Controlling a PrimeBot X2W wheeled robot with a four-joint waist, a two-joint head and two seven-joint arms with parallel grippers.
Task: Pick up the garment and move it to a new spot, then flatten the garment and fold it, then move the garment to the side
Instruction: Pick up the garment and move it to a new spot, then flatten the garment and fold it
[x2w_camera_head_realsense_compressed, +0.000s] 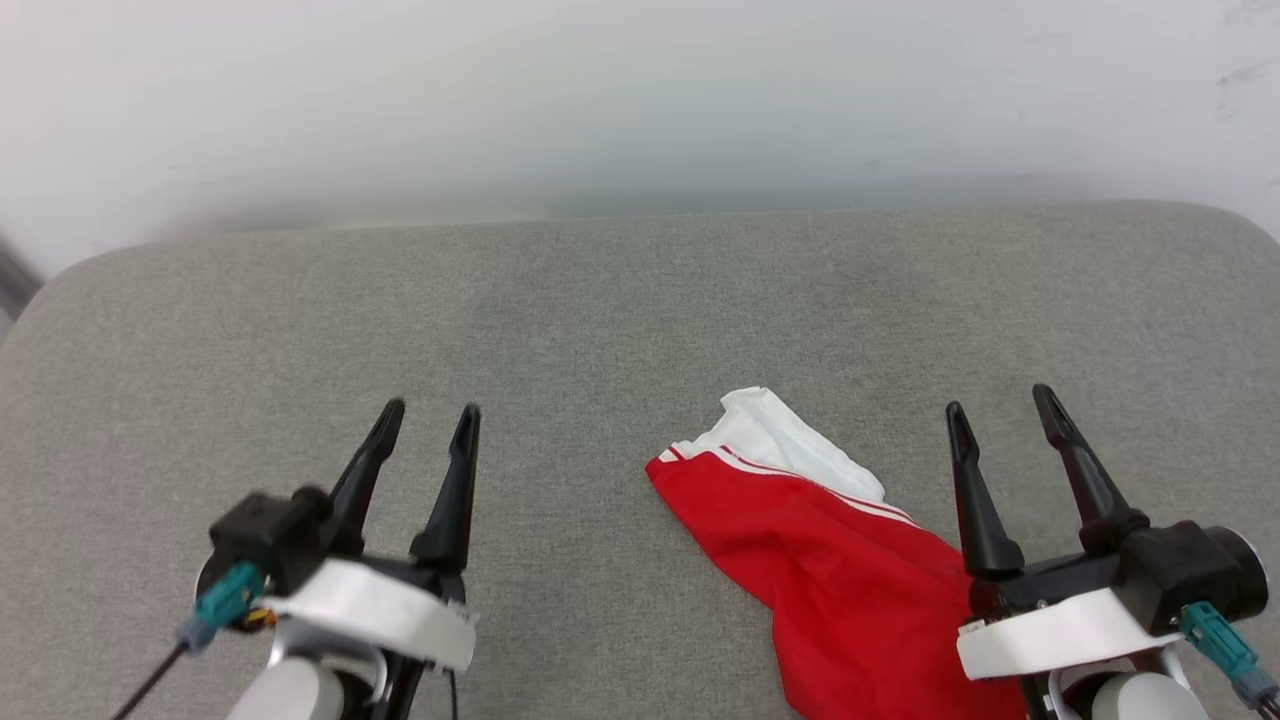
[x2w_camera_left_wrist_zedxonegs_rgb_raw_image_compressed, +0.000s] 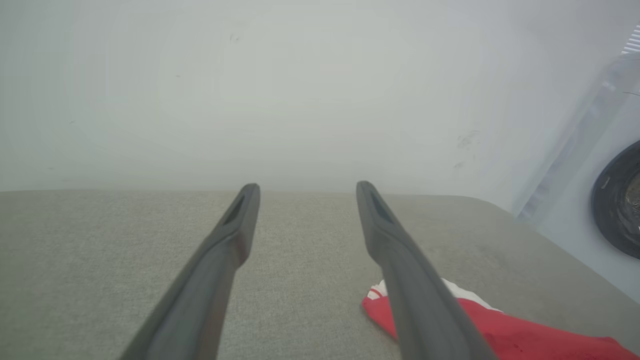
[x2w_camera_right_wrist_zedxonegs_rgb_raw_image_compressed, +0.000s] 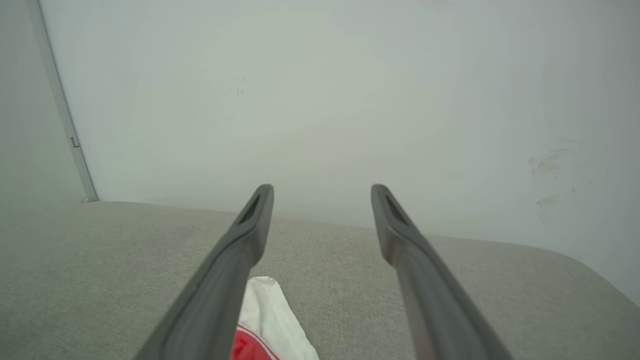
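ok, left gripper (x2w_camera_head_realsense_compressed: 432, 408): fingers spread wide, nothing between them, holding nothing. it sits at the lower left of the head view over the grey cushion (x2w_camera_head_realsense_compressed: 600, 320), with its tips pointing toward the pale wall (x2w_camera_head_realsense_compressed: 640, 100). the left wrist view shows bare grey fabric between and ahead of the two fingers.

right gripper (x2w_camera_head_realsense_compressed: 998, 400): same state, fingers wide apart and empty, at the lower right of the head view. its tips are also over bare cushion.

shirt (x2w_camera_head_realsense_compressed: 830, 560): lying loose on the cushion, crumpled into a long bunch, between the two grippers but much nearer the right one. the red body is on the near side. a white sleeve with red-and-white striped trim is at the far end, pointing toward the wall. the near end runs under the right wrist and off the bottom edge of the head view. whether the wrist touches the cloth there, cannot tell. both sets of fingertips are clear of it.

in the left wrist view the shirt (x2w_camera_left_wrist_zedxonegs_rgb_raw_image_compressed: 525, 335) shows at the lower right, partly hidden behind one finger. in the right wrist view its white end (x2w_camera_right_wrist_zedxonegs_rgb_raw_image_compressed: 270, 310) peeks out at the bottom beside one finger.

further out, the wall has faint scuff marks, and a dark round rim (x2w_camera_left_wrist_zedxonegs_rgb_raw_image_compressed: 620, 200) sits at the right edge of the left wrist view.
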